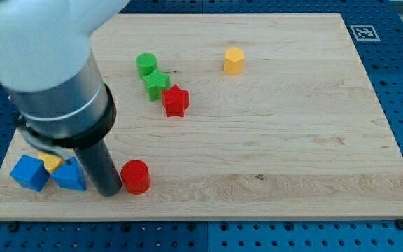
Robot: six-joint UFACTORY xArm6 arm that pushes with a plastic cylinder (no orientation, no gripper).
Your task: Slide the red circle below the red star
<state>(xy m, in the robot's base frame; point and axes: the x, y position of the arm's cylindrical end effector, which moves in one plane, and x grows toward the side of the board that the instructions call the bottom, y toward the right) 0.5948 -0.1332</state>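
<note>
The red circle (136,176) sits near the view's bottom left on the wooden board (271,140). The red star (175,101) lies higher up and a little to the right, touching the green star (157,84). My tip (109,190) is at the end of the dark rod, right against the left side of the red circle. The rod and arm body hide part of the board at the view's upper left.
A green circle (146,64) sits just above the green star. A yellow hexagon (234,61) lies at the top centre. Two blue blocks (30,172) (70,175) and a small yellow block (50,162) cluster left of my tip.
</note>
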